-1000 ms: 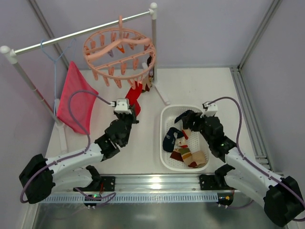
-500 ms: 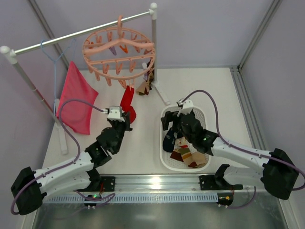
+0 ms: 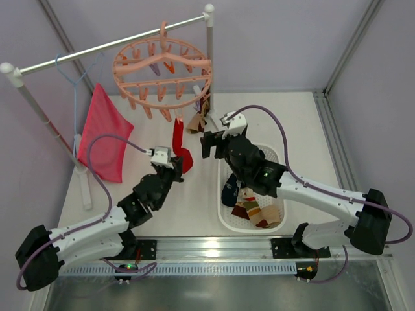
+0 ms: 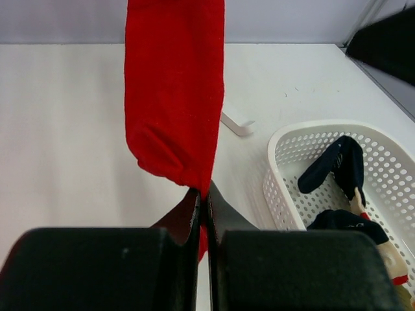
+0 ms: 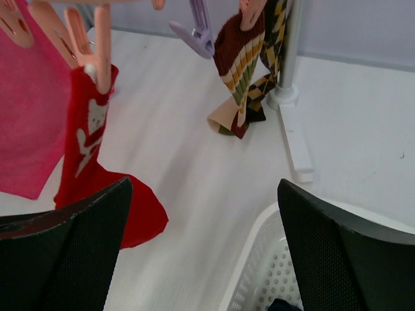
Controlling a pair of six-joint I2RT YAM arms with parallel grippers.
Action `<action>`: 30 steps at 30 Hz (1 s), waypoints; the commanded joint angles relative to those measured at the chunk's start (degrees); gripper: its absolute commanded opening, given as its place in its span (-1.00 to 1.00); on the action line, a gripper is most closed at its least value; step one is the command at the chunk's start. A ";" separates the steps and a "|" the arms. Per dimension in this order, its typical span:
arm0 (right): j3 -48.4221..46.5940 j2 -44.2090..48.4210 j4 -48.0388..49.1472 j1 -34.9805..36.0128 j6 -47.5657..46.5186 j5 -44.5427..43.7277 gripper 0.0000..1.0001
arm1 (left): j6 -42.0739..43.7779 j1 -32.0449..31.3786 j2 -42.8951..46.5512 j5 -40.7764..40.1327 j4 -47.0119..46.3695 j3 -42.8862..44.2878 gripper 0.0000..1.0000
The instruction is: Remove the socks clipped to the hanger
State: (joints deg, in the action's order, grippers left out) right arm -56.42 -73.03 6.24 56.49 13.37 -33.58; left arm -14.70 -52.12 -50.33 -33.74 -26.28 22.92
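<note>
The right gripper (image 3: 209,144), jaws wide apart, has left its position over the basket (image 3: 221,197) and now stands just beyond the basket's far-left corner. The left gripper (image 3: 174,162), clamped on the red sock (image 3: 177,137), has drawn back slightly, further left of the basket, and the sock hangs with its foot bulging out at the bottom. The hanger (image 3: 161,83) has turned a little.

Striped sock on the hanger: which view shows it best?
Right wrist: the striped sock hangs large and unobstructed beside the diamond-patterned one. Top external shows only a small scrap below the hanger. Left wrist does not show it.
</note>
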 commanded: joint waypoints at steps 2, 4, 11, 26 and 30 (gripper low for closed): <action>-7.90 -1.14 -1.31 2.22 -6.15 -2.54 0.85 | -0.68 -0.18 1.63 2.53 -2.02 -0.77 -0.99; -10.18 -2.19 -1.58 2.66 -6.95 -2.37 0.85 | -0.51 -0.18 1.98 2.71 -1.93 -0.94 -0.99; -19.42 -7.65 -5.89 3.19 -9.32 0.71 0.85 | -0.51 -0.18 3.21 2.80 -1.58 -1.30 -0.99; -33.22 -17.49 -15.47 3.63 -9.23 3.88 0.85 | -0.68 -0.18 3.39 3.15 -1.67 -1.38 -0.99; -35.68 -19.95 -16.43 3.63 -9.41 4.49 0.84 | -0.77 -0.18 3.74 3.41 -1.58 -1.56 -0.99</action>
State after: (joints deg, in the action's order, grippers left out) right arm -88.29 -92.23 -9.37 59.79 4.64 -29.76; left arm -14.85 -52.12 -47.51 -31.18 -26.30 21.78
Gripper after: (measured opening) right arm 0.923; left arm 0.005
